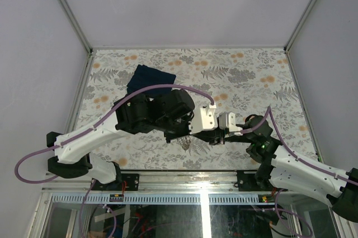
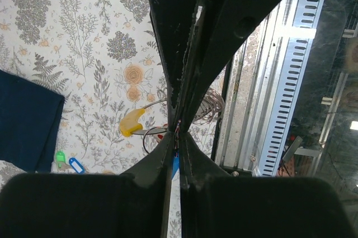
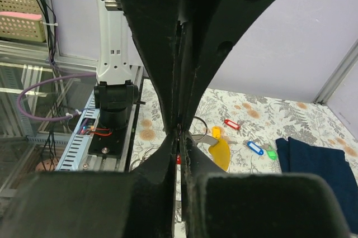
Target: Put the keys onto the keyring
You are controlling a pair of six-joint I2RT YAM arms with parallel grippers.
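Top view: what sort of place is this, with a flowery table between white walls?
Probably a robotics lab test cell: plain white panels in a metal frame close off the table, the left arm and right arm are bolted at its near edge, and wiring runs below a slotted cable duct.

keys (image 3: 254,147) beside cloth (image 3: 319,165), on table (image 3: 302,116)

Top camera overhead, looking down — wrist cameras low, close, sharing yellow tag (image 2: 132,122).
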